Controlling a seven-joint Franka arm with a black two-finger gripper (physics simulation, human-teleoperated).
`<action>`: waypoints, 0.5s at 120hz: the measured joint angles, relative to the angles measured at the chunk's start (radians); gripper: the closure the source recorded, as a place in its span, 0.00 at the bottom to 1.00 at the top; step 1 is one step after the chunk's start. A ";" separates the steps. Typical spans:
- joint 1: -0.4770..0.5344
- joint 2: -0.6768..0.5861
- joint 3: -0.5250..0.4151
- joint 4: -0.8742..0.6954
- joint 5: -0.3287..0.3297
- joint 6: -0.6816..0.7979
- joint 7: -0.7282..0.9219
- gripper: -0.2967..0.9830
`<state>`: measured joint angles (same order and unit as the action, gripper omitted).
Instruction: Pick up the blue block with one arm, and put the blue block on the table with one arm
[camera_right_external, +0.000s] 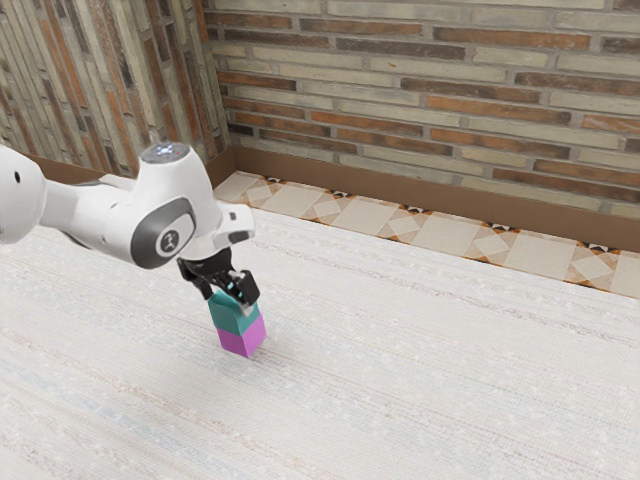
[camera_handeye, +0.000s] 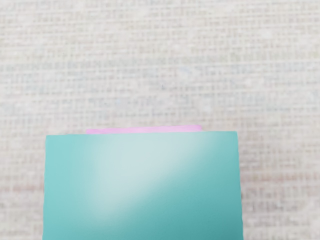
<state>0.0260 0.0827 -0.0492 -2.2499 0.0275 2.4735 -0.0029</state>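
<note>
Gripper: blk, (camera_right_external: 230, 295) L of ctr in ext. view, pointing down at top of stack. Can't tell if it's pinching the blue block or spread round it.
Blue block: teal-ish, prob. the target; (camera_right_external: 234, 318) L of ctr, just under/at the gripper, sitting on the pink one. Looks approx. level.
Pink block: (camera_right_external: 239, 343) directly below blue, on table; in wrist view a thin strip peeks past blue's edge, so stack's maybe a bit offset.
Arm: white, (camera_right_external: 165, 215) in from ext. view's left edge.
Table: pale, streaky, (camera_right_external: 420, 400) runs thru lower R of frame.
Step now: getting the grip on blue, I'd say; task's early.
How: ctr on blue, close evenly on opp. sides, keep clear of pink. Then lift str. up, no sideways drag, else pink tips or shifts.
After: move well off pink, lower slow & flat, release only w/ full base contact.
</note>
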 joint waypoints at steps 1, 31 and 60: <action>0.000 0.002 0.000 0.001 0.000 0.001 0.000 0.23; 0.000 0.038 0.001 0.016 -0.008 0.021 0.002 0.32; 0.002 0.041 0.013 0.016 -0.026 0.027 0.003 0.44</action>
<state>0.0285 0.1233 -0.0360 -2.2338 0.0010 2.5008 0.0001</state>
